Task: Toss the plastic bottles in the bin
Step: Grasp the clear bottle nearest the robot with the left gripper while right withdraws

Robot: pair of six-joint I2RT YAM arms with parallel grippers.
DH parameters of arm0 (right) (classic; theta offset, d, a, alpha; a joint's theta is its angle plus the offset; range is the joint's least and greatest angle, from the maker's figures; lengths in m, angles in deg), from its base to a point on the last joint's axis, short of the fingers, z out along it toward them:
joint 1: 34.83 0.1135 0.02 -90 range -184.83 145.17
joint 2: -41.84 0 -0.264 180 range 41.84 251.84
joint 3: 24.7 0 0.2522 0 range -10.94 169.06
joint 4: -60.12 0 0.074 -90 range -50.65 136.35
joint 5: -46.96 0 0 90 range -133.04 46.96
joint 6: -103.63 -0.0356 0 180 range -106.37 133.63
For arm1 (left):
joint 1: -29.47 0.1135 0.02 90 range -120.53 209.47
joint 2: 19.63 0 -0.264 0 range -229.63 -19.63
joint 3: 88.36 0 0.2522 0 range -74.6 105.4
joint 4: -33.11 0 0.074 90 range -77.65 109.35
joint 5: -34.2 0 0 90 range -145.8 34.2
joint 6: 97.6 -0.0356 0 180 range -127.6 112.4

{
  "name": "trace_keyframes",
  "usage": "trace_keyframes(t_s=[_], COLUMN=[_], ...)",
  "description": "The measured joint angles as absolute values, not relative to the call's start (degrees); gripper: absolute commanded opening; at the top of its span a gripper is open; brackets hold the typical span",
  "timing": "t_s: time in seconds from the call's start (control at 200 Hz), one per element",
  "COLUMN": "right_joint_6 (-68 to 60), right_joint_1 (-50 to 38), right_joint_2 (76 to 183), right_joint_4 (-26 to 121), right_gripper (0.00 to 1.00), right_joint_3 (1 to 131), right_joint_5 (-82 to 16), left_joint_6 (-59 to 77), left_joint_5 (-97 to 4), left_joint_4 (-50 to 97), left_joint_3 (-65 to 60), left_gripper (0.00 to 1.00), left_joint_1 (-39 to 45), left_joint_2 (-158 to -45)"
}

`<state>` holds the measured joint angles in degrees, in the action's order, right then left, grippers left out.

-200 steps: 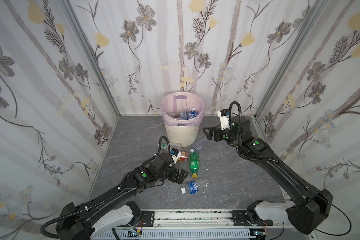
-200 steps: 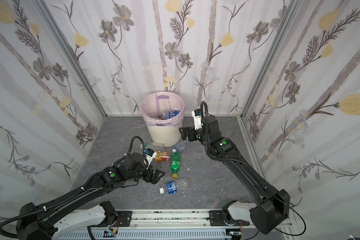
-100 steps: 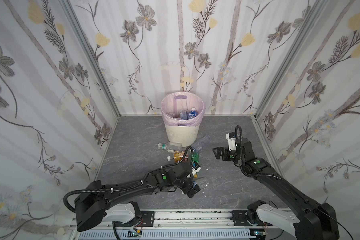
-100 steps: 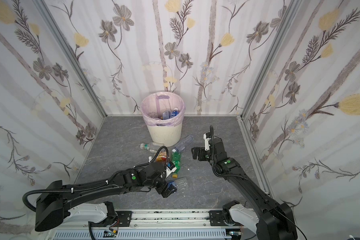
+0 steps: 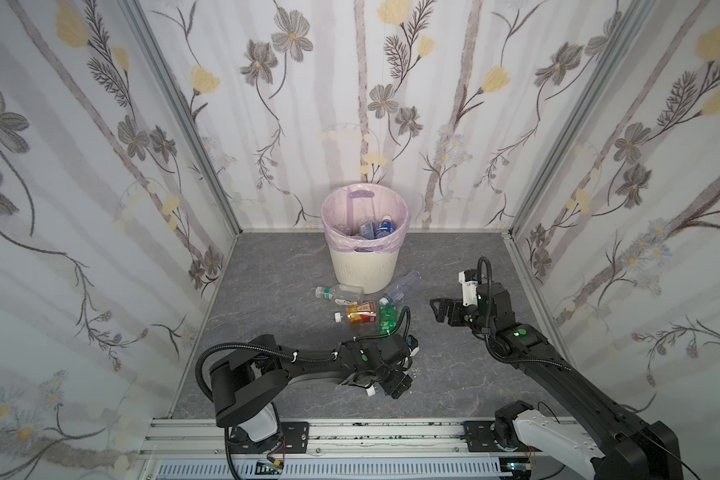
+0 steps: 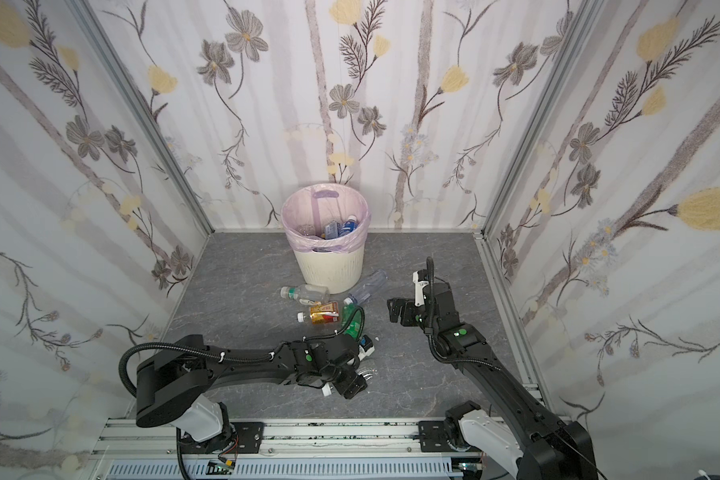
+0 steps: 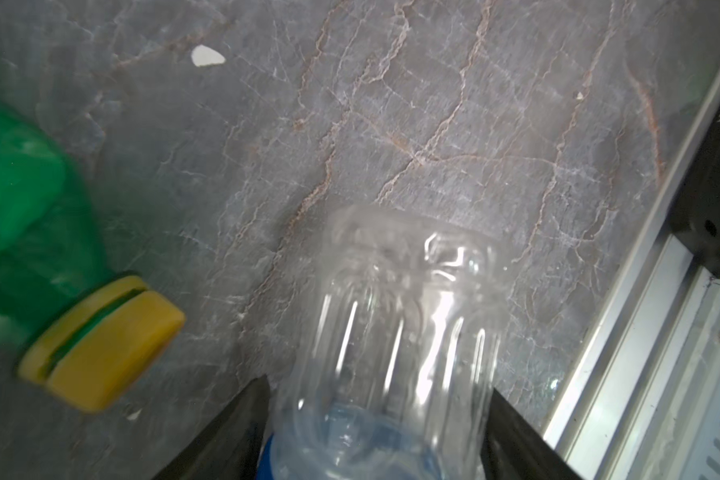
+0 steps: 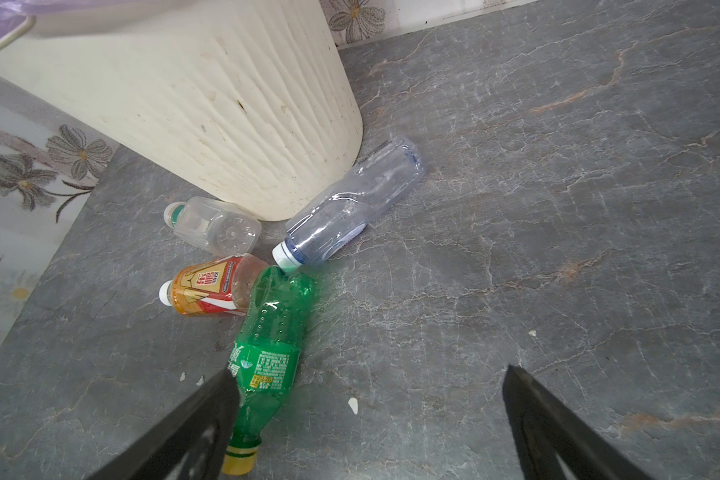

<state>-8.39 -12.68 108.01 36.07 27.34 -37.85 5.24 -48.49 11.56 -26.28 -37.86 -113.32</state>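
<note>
Left gripper point(image 7: 378, 388) is clamped on a clear bottle point(image 7: 404, 316), ribbed, pressed from both sides. The left arm is stretched low over the grey marbled floor point(image 7: 474, 104). Right gripper point(image 8: 371, 374) is spread wide and empty, angled down at the floor beside the green bottle point(image 8: 271, 332). Four bottles are laid by the ribbed cream bin point(image 5: 364, 270); others are seen inside.

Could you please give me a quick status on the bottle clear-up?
Left gripper straddles clear bottle, grip unconfirmed. Right gripper open, empty. Four bottles on floor by bin. Nothing blocking.
</note>
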Motion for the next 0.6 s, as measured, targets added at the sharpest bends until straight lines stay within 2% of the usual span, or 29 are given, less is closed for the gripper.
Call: trace_keyframes(t_s=[0.12, 0.245, 0.405, 0.6], right_joint_6=[-8.39, -8.39, -8.39, -8.80], right_joint_1=[-12.98, -13.11, -13.14, -13.16], right_joint_2=[107.51, 107.51, 107.90, 108.89], right_joint_4=[36.05, 36.01, 36.03, 36.05], right_gripper=[1.00, 1.00, 1.00, 1.00], right_joint_3=[26.64, 26.49, 26.49, 26.49], right_joint_5=[-38.07, -38.44, -38.46, -38.92], left_joint_6=[6.09, 7.49, 9.94, 12.67], left_joint_5=[-48.65, -49.78, -52.80, -60.75], left_joint_4=[12.33, 12.61, 12.24, 12.17], left_joint_3=[-26.26, -26.87, -28.14, -28.84], left_gripper=[0.61, 0.58, 0.58, 0.59], left_joint_1=[-38.78, -39.79, -40.29, -40.27], left_joint_2=[-114.02, -112.86, -106.22, -93.01])
